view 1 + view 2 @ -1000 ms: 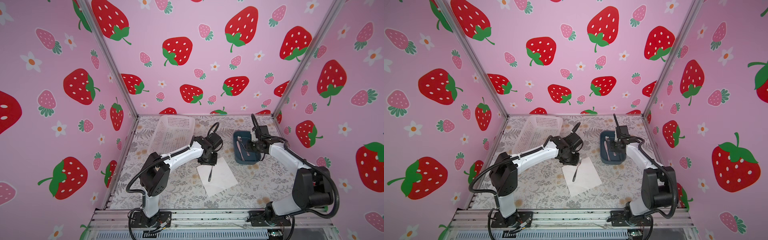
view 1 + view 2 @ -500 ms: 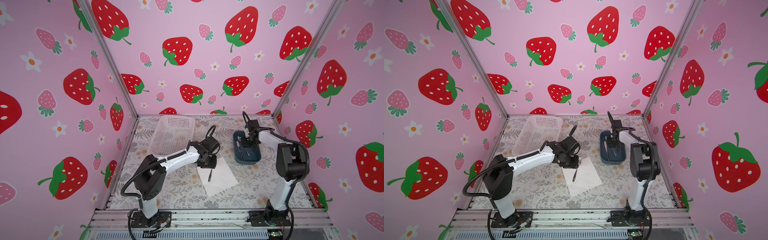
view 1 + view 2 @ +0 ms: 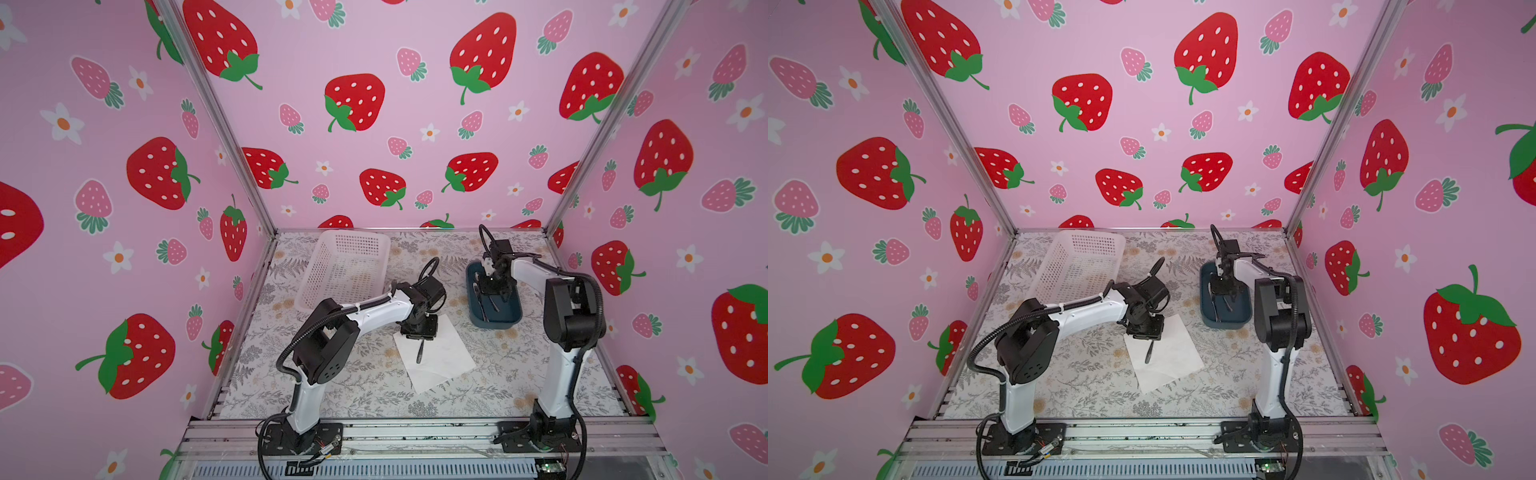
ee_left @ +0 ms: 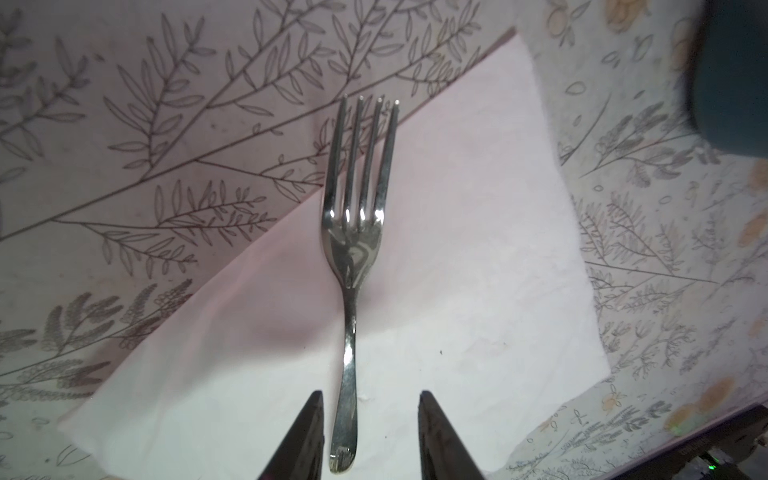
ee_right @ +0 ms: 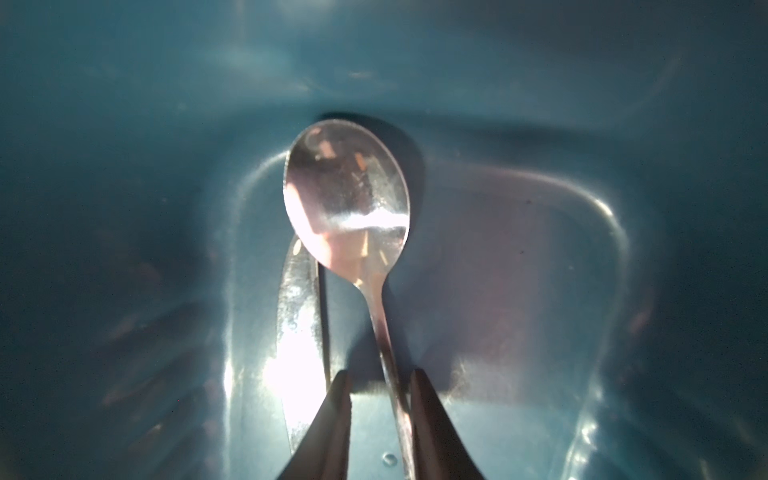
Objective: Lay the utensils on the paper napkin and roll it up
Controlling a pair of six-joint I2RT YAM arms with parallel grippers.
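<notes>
The white paper napkin (image 3: 446, 361) (image 3: 1177, 359) (image 4: 478, 291) lies flat and diagonal on the floral table. A dark-looking fork (image 3: 420, 352) (image 3: 1148, 353) (image 4: 353, 232) rests on it, tines reaching past one edge. My left gripper (image 3: 419, 332) (image 4: 370, 399) hovers open over the fork's handle end, a gap on each side. My right gripper (image 3: 492, 291) (image 5: 380, 374) is down in the blue bin (image 3: 498, 323), its jaws straddling the silvery spoon's (image 5: 349, 195) handle. One finger is against the handle and a gap shows on the other side.
A knife (image 5: 299, 311) lies beside the spoon in the bin. A white perforated basket (image 3: 345, 266) stands at the back left. Pink walls close in three sides, and a metal rail (image 3: 415, 432) runs along the front.
The right arm has swung upright and its gripper has settled lower in the bin, jaws narrowing round the spoon handle. The left gripper stays over the fork on the napkin.
</notes>
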